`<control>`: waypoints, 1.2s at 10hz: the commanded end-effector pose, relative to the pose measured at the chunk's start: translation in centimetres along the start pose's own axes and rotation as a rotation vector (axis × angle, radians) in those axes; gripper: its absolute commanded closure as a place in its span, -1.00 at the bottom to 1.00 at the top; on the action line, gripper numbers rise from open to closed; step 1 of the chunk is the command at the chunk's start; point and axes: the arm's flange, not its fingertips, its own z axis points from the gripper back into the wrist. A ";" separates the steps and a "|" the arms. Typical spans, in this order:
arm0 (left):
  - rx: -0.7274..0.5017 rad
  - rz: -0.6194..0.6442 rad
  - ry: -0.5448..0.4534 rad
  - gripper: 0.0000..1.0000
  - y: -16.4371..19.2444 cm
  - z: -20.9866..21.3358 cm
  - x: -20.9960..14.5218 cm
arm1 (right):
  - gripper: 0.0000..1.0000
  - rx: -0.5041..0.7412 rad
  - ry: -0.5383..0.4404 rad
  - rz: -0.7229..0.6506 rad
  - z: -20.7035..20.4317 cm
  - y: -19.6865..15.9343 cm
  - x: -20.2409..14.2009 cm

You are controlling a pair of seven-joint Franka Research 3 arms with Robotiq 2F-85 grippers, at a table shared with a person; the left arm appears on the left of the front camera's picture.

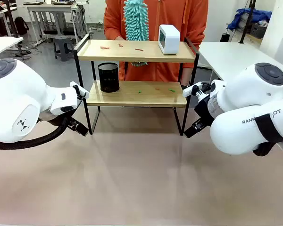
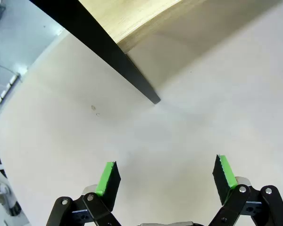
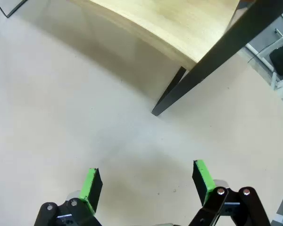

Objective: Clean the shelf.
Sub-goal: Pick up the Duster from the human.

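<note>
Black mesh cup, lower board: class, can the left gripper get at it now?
Probably yes: the open left gripper hangs near the shelf, and nothing stands before the cup.

The rounded white casing of the right robot arm (image 1: 240, 134), by the table's right edge, carries grey letters "RANK" and, beyond a black strap (image 1: 267, 128), "OT"; the remaining letters are hidden. The white left robot arm (image 1: 14, 101) bears a small wordless dot emblem (image 1: 22, 125).

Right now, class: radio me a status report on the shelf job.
Left gripper, right gripper: fingers open, empty. Shelf littered with scraps; cup, box on it. Person's duster behind top board.
</note>
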 end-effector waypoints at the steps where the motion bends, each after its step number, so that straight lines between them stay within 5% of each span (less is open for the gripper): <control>1: 0.000 0.000 0.000 -1.00 0.0 0.0 0.0 | -1.00 0.000 0.000 0.000 0.0 0.0 0.0; 12: 0.000 0.001 0.000 -1.00 0.0 0.0 0.0 | -1.00 0.000 0.000 0.001 0.0 0.0 0.0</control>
